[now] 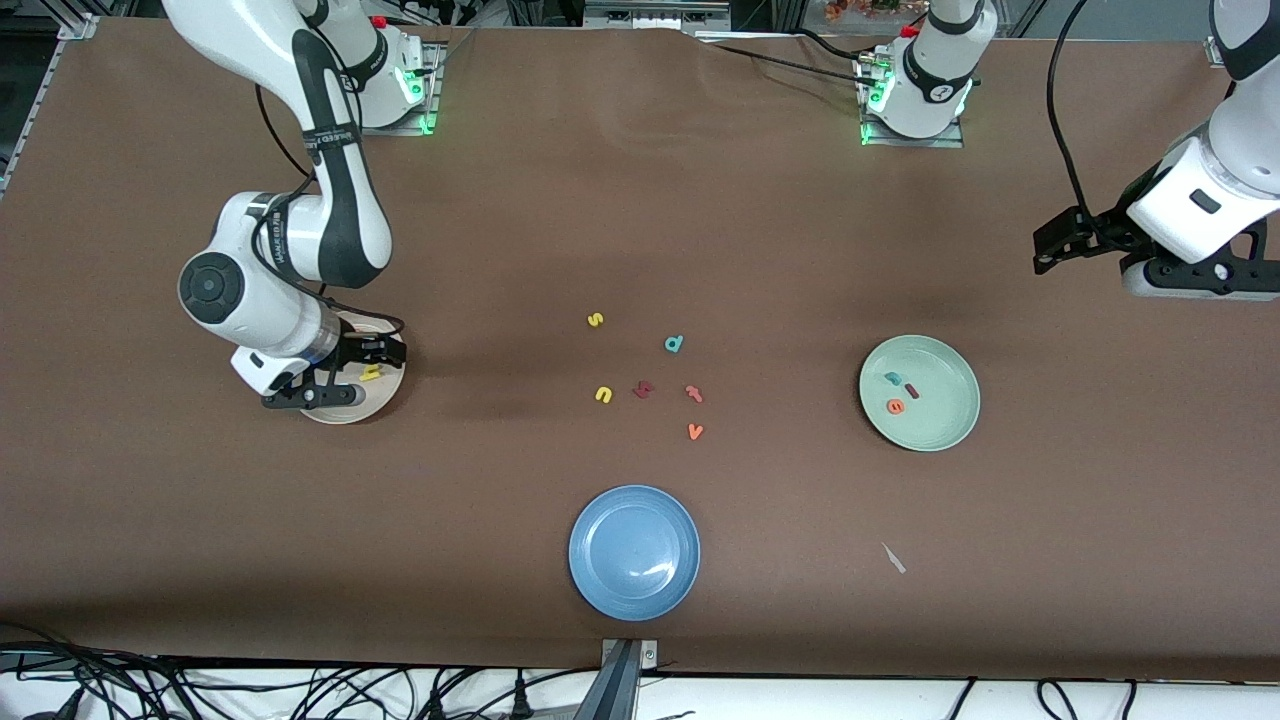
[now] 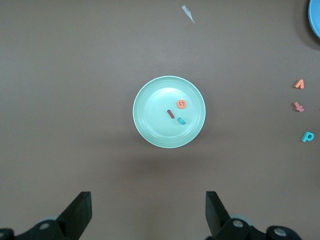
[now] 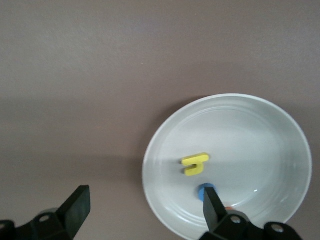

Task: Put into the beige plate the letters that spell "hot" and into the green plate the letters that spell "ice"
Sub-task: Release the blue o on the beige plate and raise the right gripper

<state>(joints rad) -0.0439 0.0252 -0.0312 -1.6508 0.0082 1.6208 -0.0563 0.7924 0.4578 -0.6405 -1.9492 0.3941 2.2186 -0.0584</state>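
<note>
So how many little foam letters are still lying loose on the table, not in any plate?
6, clustered mid-table: yellow s, teal d, yellow u, dark red letter, pink letter, and orange v, nearest the blue plate. None seems hidden.

Beige plate at the right arm's end of the bench: "h", "o" and "t" lie in it. Green plate toward the left arm's end: "i", "c", "e" inside. Between the plates: loose letters. Blue plate is placed nearer the camera.
</note>
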